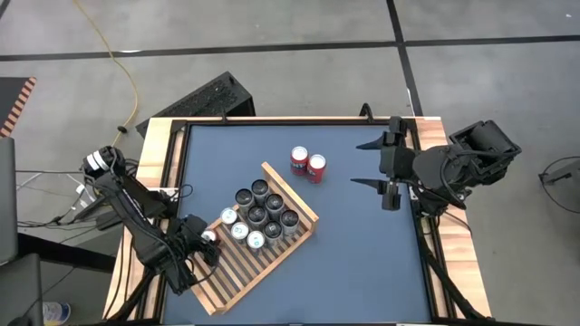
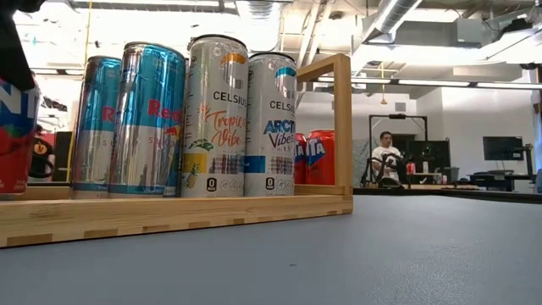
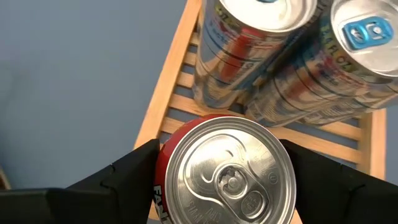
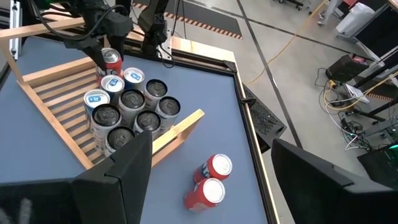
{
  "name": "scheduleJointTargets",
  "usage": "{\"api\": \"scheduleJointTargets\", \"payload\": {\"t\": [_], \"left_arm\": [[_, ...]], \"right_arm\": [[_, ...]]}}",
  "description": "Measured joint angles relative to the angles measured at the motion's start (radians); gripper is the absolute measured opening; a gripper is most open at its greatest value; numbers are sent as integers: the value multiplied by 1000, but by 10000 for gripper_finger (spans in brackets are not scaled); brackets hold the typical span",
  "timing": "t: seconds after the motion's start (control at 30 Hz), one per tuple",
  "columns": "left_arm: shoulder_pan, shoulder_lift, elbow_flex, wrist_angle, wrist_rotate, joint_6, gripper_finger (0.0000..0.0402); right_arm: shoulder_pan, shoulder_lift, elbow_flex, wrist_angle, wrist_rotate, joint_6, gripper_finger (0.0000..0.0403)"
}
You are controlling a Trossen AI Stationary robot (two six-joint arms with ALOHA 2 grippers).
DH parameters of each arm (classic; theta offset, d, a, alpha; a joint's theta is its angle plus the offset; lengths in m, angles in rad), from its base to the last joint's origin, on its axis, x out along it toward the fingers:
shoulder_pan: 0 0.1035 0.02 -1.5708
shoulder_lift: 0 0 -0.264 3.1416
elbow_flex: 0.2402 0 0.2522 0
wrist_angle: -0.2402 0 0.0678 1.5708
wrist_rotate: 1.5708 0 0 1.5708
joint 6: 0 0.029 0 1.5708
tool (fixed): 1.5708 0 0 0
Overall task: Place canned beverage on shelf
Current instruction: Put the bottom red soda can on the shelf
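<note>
Left wrist view shows the left end effector (image 3: 224, 180) clamped on a red can (image 3: 227, 177), one dark finger (image 3: 118, 183) pressed against each side, the can upright with its silver pull-tab top facing the camera. It is held over the slats of the shelf (image 3: 171, 93), just beside the tall silver cans (image 3: 261, 43) already standing there. From the high view, the left end effector (image 1: 201, 240) sits at the left side of the shelf (image 1: 236, 285), a light wooden slatted rack lying at an angle on the blue desk (image 1: 362, 263). Inside the rack, nine slim cans (image 1: 263, 215) stand upright in a tight cluster toward its far end: six with dark tops and three with pale tops; the near half of the slats is bare. Out on the desk, beyond the rack, two more red cans (image 1: 308, 165) lie touching each other. The right end effector (image 1: 372, 163) hovers with its fingers spread wide and nothing between them, near the desk's right edge, well apart from the rack.
</note>
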Motion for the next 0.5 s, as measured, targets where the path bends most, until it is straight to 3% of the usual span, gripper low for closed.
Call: {"api": "scheduleJointTargets", "payload": {"t": [0.5], "left_arm": [[0, 0, 0, -2, -28, -3, 316]], "right_arm": [[9, 0, 0, -8, -19, 21, 301]]}}
